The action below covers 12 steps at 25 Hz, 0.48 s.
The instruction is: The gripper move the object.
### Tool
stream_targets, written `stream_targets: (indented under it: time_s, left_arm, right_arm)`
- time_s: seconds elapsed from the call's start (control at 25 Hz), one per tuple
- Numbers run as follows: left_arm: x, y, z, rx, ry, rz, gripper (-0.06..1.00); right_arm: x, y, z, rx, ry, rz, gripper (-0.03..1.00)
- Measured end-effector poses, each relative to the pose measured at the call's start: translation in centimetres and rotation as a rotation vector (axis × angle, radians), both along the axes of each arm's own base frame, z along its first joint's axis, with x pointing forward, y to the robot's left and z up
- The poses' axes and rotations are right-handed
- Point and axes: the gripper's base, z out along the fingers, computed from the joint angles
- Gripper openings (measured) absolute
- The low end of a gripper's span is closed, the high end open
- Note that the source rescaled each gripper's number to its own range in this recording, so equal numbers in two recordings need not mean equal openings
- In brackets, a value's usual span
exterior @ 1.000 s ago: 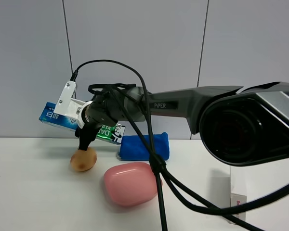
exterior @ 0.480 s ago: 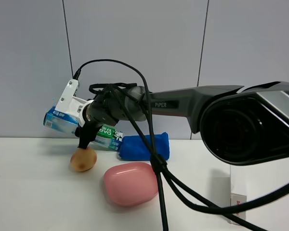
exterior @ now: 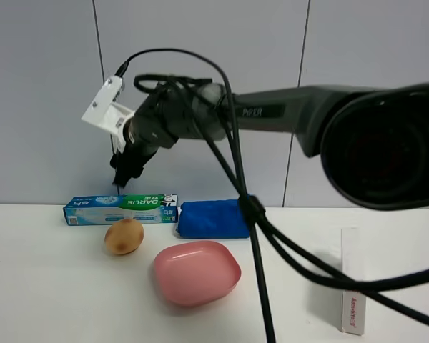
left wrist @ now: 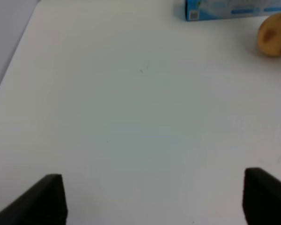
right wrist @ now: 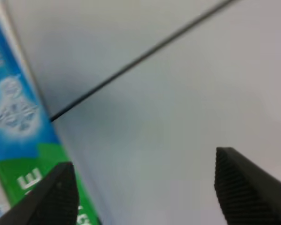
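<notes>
Against the back wall, as seen from the high camera, the object [exterior: 120, 209] is laid flat on the bench [exterior: 50, 300], its long axis running left to right along the wall. A brown potato-like lump [exterior: 124, 236] is set just in front of it and a blue cloth [exterior: 213, 218] just beside its black-and-white end. The right gripper [exterior: 124, 171] is hung about above the object's middle, well clear of it, jaws pointed mostly forward at the wall. From the left wrist, the left gripper [left wrist: 154, 201] is shown with jaws wide and nothing between them. The object [left wrist: 234, 9] is seen far off across bare bench, so the right arm is judged the nearer. From the right wrist, the right gripper [right wrist: 145, 197] is seen with jaws apart and empty, only wall between them, and the object's blurred blue-and-green face [right wrist: 23, 140] is caught close by. Any fresh grip would probably be best made by a straight descent, jaws set across the narrow width.
</notes>
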Motion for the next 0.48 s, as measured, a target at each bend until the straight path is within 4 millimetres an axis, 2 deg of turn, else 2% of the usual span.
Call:
stream_targets:
  time_s: [0.16, 0.2, 0.24, 0.4, 0.48]
  left_arm:
    - [0.0, 0.0, 0.0, 0.000, 0.000, 0.000, 1.00]
    - [0.0, 0.0, 0.0, 0.000, 0.000, 0.000, 1.00]
    - [0.0, 0.0, 0.0, 0.000, 0.000, 0.000, 1.00]
    - [0.0, 0.0, 0.0, 0.000, 0.000, 0.000, 1.00]
    - [0.0, 0.0, 0.0, 0.000, 0.000, 0.000, 1.00]
  right_arm:
    - [-2.2, -1.0, 6.5, 0.144, 0.105, -0.099, 0.16]
    - [-2.9, -1.4, 8.4, 0.182, 0.129, -0.120, 0.19]
    - [-3.5, -2.0, 9.9, 0.197, 0.152, -0.148, 0.25]
    - [-6.2, -4.9, 16.1, 0.251, 0.203, -0.247, 0.67]
    - [-7.5, -6.6, 18.6, 0.257, 0.219, -0.289, 0.77]
